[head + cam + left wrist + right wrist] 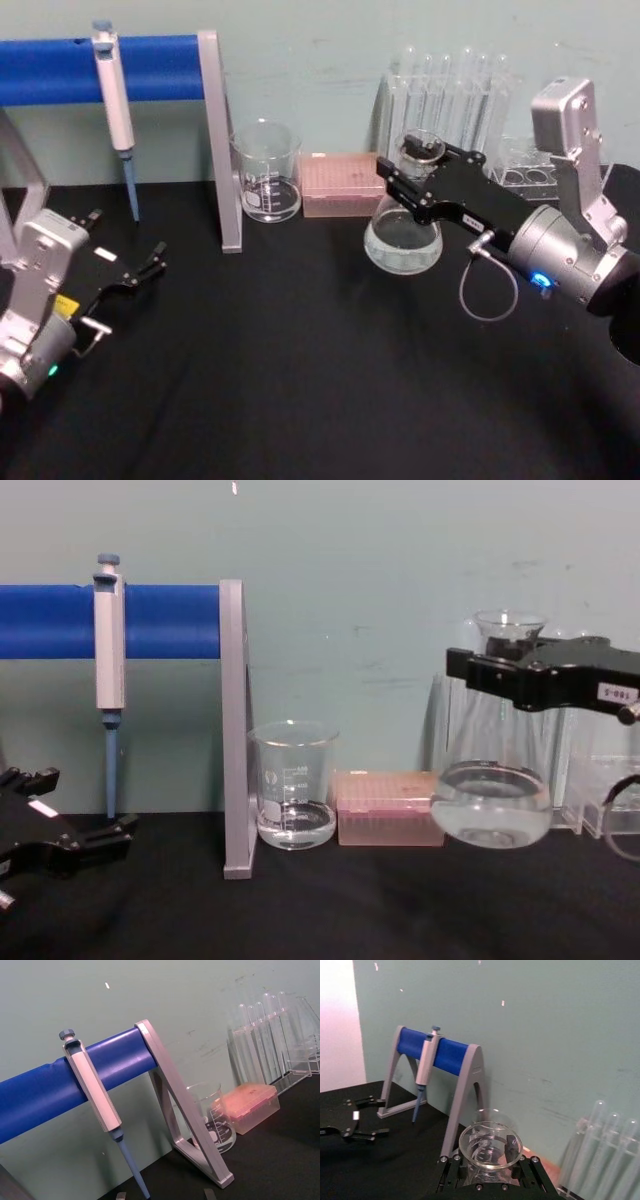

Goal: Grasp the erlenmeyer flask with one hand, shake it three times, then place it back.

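Black worktop [300, 360] under a pale green wall shows the left pincer [150, 262] spread and empty by the left edge, a beaker [268, 175] near the back edge, then the right pincer [414, 165] clenched on the neck of the erlenmeyer flask [403, 240], lifted off the surface toward the back right corner.

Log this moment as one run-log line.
right tool: shut on flask neck | flask: holds liquid, seemingly just off table | left tool: open, parked at left
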